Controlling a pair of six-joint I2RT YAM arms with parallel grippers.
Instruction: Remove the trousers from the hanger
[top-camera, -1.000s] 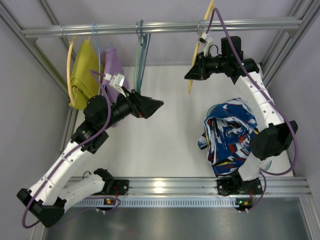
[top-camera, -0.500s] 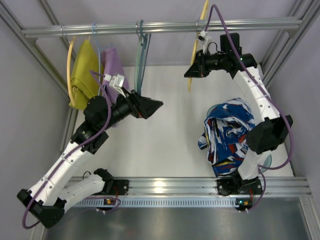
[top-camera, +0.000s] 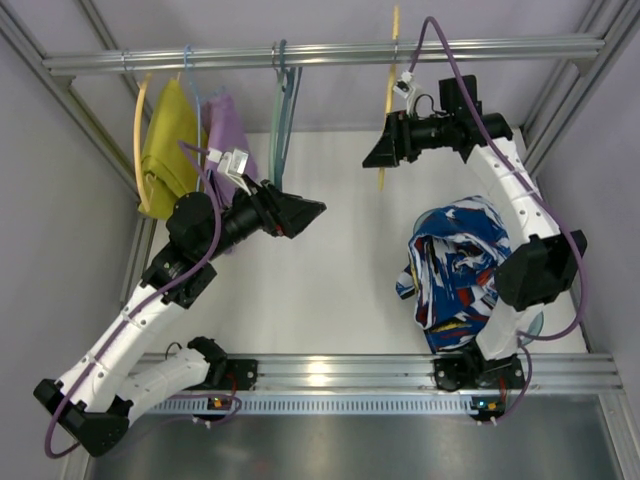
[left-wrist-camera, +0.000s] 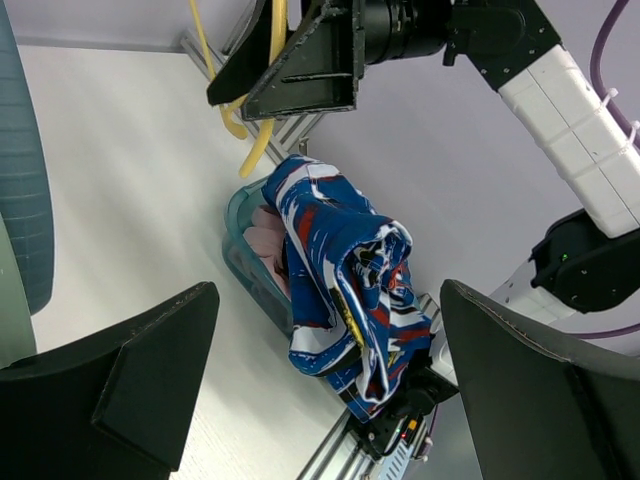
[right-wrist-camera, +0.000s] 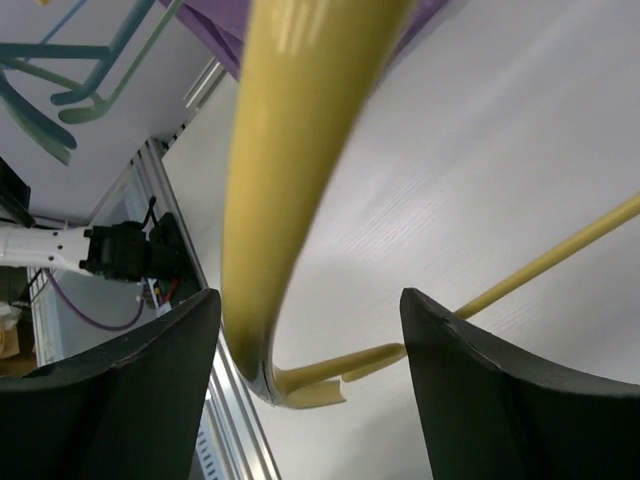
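The right gripper (top-camera: 372, 157) is staying almost in place and its jaws are parting off the hanger (top-camera: 390, 85), which is now hanging straighter from the rail (top-camera: 320, 54), loose between the spread fingers (right-wrist-camera: 120, 390). At the left, the left gripper (top-camera: 318, 209) is hovering with jaws wide apart beside the teal hanger (top-camera: 279, 110). At the right, the trousers (top-camera: 462, 270) are lying heaped over the teal basket, off the hanger.
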